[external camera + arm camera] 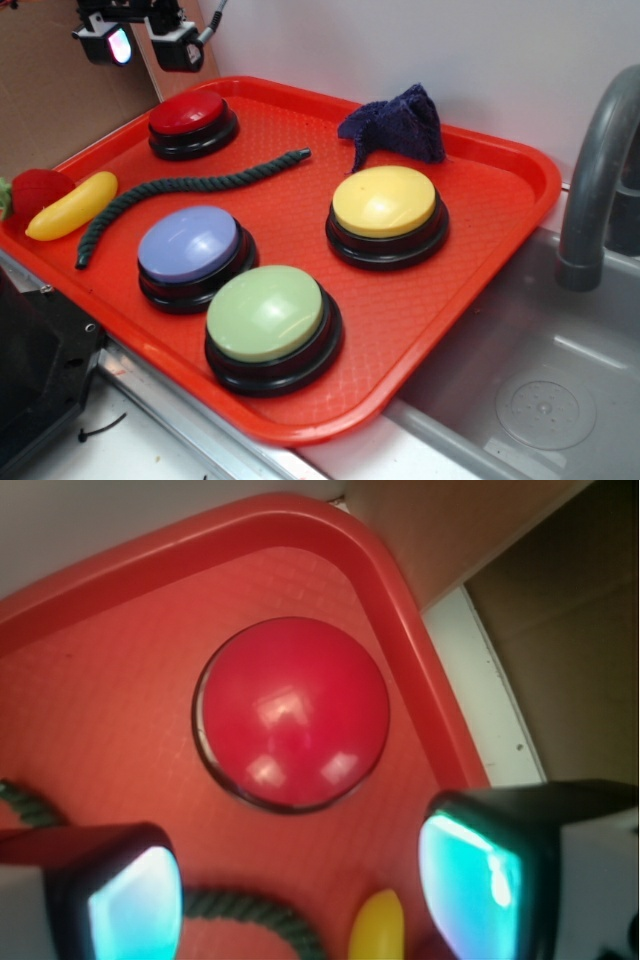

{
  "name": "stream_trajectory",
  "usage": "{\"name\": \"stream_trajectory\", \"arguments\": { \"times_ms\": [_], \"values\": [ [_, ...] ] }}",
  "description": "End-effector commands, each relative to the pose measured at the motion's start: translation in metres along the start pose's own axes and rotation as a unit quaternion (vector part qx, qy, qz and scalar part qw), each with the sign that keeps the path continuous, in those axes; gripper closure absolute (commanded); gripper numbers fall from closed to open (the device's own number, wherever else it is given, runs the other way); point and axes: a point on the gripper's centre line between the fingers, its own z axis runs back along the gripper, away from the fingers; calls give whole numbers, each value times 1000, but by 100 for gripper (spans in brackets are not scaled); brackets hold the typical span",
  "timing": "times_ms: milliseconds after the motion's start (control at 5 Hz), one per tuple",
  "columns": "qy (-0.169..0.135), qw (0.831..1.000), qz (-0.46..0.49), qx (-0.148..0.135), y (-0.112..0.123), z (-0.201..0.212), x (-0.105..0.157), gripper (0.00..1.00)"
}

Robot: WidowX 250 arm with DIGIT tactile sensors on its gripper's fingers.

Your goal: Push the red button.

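Observation:
The red button [190,116] has a glossy dark red dome on a black base and sits at the far left corner of the red tray [480,260]. In the wrist view the red button [291,712] lies ahead of the jaws, untouched. My gripper [148,42] hangs high above the tray's far left corner, above and to the left of the button. Its two fingers [178,45] with glowing cyan pads stand wide apart with nothing between them. In the wrist view the gripper [300,890] is open over the tray floor.
On the tray are a blue button [190,250], a green button [268,318], a yellow button [386,206], a dark green rope [190,192], a purple cloth [398,127], a yellow banana toy [72,206] and a red strawberry toy [35,188]. A sink with a grey faucet [598,170] is at right.

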Motion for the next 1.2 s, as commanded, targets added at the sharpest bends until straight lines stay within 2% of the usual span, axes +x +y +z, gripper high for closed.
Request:
{"name": "stream_trajectory", "arguments": {
  "times_ms": [0,200,400,1000],
  "values": [
    [-47,999,1,-2,11,38,9,0],
    [-56,998,-4,-1,8,47,7,0],
    [-51,999,-8,-5,2,52,6,0],
    [-70,997,-10,16,-13,70,2,0]
  ]
}}
